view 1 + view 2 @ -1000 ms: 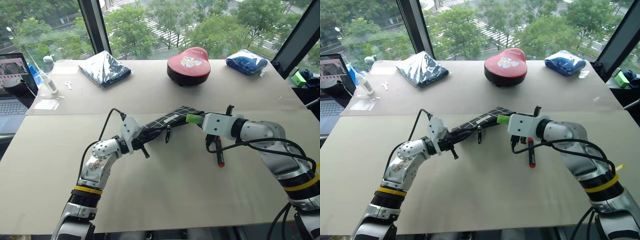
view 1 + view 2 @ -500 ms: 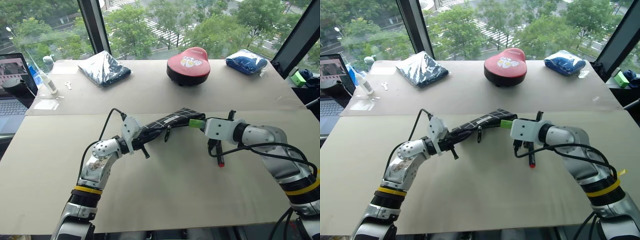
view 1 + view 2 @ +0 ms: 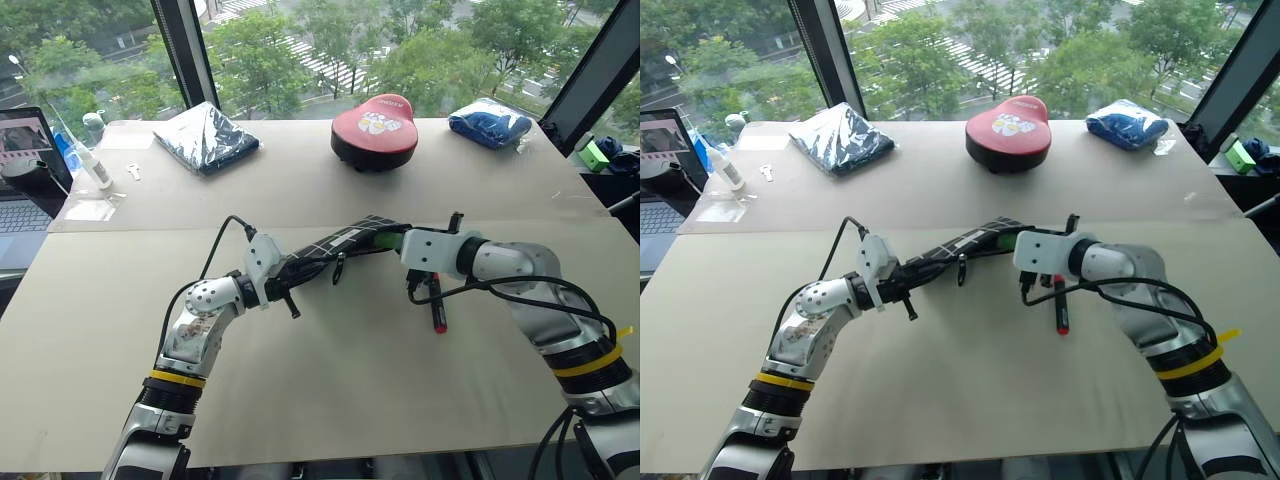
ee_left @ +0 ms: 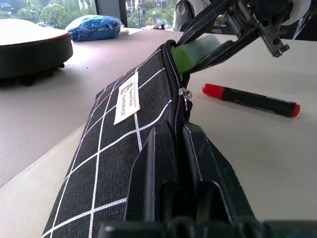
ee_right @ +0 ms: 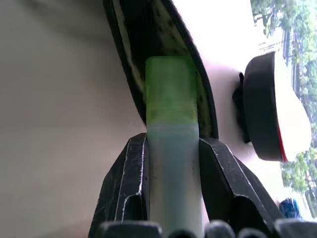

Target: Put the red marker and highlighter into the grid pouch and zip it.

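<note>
the right pincer, clamped on the highlighter, has nosed its cap into the grid pouch mouth; left pincer grips the pouch; red marker waits at five o'clock, probably next.

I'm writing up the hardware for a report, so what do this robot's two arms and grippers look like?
Both arms are silver-grey metal with rounded joints, black sections and a yellow ring near the forearm. Loose black cables loop along each arm. Each wrist carries a white block. The left gripper and right gripper each have two black fingers.
</note>
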Controlling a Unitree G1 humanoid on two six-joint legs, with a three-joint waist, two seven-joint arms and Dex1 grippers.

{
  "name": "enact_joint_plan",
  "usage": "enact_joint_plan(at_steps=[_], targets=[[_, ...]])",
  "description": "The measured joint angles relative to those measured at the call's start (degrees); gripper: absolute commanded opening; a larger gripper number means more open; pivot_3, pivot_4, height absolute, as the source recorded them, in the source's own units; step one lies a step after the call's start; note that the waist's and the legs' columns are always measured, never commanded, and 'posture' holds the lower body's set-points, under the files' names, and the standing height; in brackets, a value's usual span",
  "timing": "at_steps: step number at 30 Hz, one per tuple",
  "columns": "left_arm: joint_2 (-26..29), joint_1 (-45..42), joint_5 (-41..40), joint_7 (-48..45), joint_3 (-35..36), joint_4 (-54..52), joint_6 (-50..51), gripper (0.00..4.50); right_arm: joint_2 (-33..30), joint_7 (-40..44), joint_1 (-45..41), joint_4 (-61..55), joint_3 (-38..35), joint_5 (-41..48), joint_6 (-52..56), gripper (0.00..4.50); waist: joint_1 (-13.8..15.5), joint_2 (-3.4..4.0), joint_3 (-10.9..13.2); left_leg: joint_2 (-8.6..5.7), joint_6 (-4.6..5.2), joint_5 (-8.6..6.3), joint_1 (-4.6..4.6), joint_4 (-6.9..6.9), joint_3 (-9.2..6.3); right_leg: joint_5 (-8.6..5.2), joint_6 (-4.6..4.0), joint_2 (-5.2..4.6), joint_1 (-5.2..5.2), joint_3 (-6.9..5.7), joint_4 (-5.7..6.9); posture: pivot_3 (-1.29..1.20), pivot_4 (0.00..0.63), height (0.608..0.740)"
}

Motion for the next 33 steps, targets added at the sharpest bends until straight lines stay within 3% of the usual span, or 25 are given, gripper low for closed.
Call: enact_joint_plan(at_steps=[12,20,22,29,33], targets=[[-0.2,-0.1,0.0,-0.5,0.0,0.1,0.0,0.00,7.0,-5.8,-5.9,9.0,6.8,-8.9,-15.8,1.01,-0.1,0.00,0.0,-0.02,-0.08,0.05,0.01,0.01,0.00,0.00,0.00,0.04,-0.01,-0.01,0.02,0.00,0.150,0.740],[-0.2,-0.1,-0.5,-1.4,0.1,0.0,-0.1,0.00,10.0,-12.2,-4.8,14.6,5.0,-6.7,-30.3,1.01,-0.3,0.00,0.0,0.01,-0.15,0.09,0.05,-0.03,0.00,0.00,-0.01,0.09,0.01,0.00,0.02,0.00,0.150,0.740],[-0.3,-0.1,-0.5,-1.6,0.1,0.1,-0.1,0.00,10.3,-12.5,-4.8,15.9,4.8,-6.4,-31.6,2.04,-0.4,0.00,0.0,0.01,-0.16,0.10,0.06,-0.03,0.00,0.00,-0.01,0.09,0.01,0.00,0.03,0.00,0.150,0.740],[-0.5,-0.4,-0.4,-1.1,0.2,0.1,-0.1,0.00,10.9,-9.4,-5.6,17.4,2.8,-2.6,-29.7,4.30,-0.6,0.00,0.0,0.02,-0.16,0.10,0.05,-0.03,0.00,0.01,-0.02,0.10,0.00,0.02,0.04,0.00,0.150,0.740],[-0.6,-0.7,-0.5,-1.0,0.2,0.1,-0.1,0.00,8.5,-7.6,-6.3,17.5,1.1,-0.5,-29.4,4.30,-0.5,0.00,0.0,0.01,-0.15,0.10,0.04,-0.04,-0.01,0.01,-0.02,0.10,0.00,0.02,0.03,0.00,0.150,0.740]])
